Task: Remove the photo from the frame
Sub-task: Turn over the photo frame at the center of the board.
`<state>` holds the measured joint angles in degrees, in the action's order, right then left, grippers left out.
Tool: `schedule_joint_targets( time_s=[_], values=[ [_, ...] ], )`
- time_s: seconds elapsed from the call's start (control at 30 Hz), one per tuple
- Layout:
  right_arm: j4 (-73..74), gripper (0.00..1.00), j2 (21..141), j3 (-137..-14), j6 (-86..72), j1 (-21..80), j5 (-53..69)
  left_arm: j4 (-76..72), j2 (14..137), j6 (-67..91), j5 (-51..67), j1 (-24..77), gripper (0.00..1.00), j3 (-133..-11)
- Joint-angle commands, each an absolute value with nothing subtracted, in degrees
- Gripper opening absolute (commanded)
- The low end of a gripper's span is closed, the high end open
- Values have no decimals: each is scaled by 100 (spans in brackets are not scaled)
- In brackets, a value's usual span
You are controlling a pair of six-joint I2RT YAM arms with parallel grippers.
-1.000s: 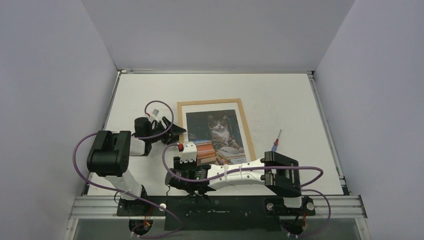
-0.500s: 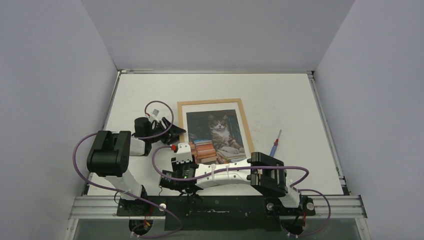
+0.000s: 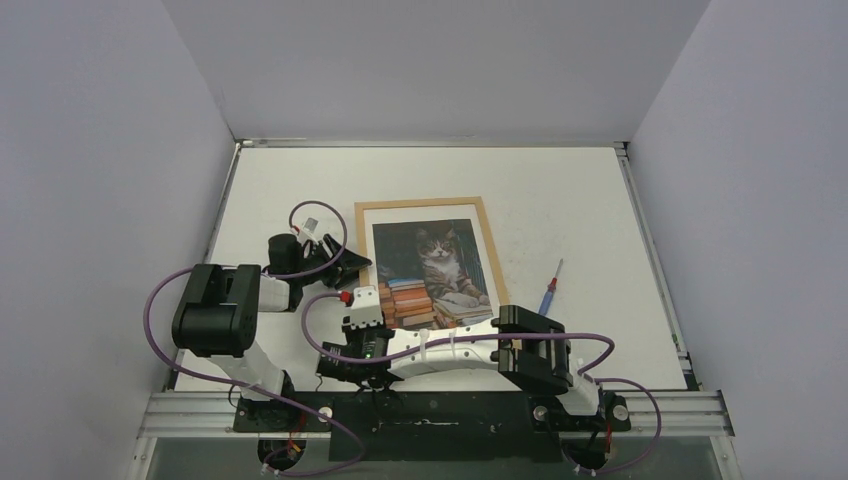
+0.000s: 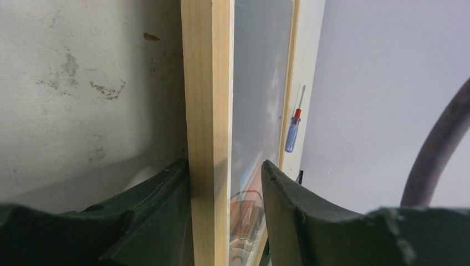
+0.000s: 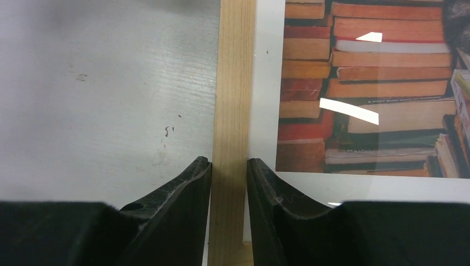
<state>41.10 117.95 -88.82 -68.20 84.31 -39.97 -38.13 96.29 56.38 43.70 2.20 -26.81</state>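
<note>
The frame (image 3: 495, 258), thin light wood, lies flat on the table with the photo (image 3: 436, 262) of a cat on stacked books under its glass. My left gripper (image 4: 225, 163) straddles the frame's left rail (image 4: 209, 111). Its left finger (image 4: 166, 194) touches the rail's outer side, while the right finger (image 4: 282, 199) stands over the glass with a gap, so it is open. My right gripper (image 5: 229, 160) sits near the frame's lower left corner. Its two fingers stand on both sides of the rail (image 5: 234, 83), closing on it. The photo's book stack (image 5: 360, 83) shows beside them.
A screwdriver (image 3: 551, 285) with a blue and red handle lies on the white table (image 3: 580, 200) to the right of the frame, also seen in the left wrist view as the screwdriver (image 4: 292, 130). Purple cables loop around both arms. Walls enclose the table on three sides.
The right arm has shifted slightly left and down, and its fingers have closed in on the rail. The left gripper's fingers have narrowed slightly around the rail.
</note>
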Motion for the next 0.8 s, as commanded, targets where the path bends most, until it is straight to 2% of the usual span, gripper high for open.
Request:
schedule_joint_targets(
  time_s=[0.0,0.2,0.4,0.53,0.77],
  values=[
    [4283,28,11873,-9120,-6838,8406,-4185,-4207,9271,5664,4649,220,46,-2872],
    [4262,11,11791,-9097,-6847,8411,-4224,-4131,9219,5618,4628,220,47,-2848],
    [3689,1,11283,-8666,-6684,8357,-4134,-4145,9273,5550,4588,220,62,-2804],
    [3122,0,10941,-8233,-6662,8306,-3934,-4362,9394,5617,4536,220,72,-2727],
    [2867,0,10741,-8061,-6629,8298,-3872,-5136,9933,5933,4578,241,73,-2576]
  ],
)
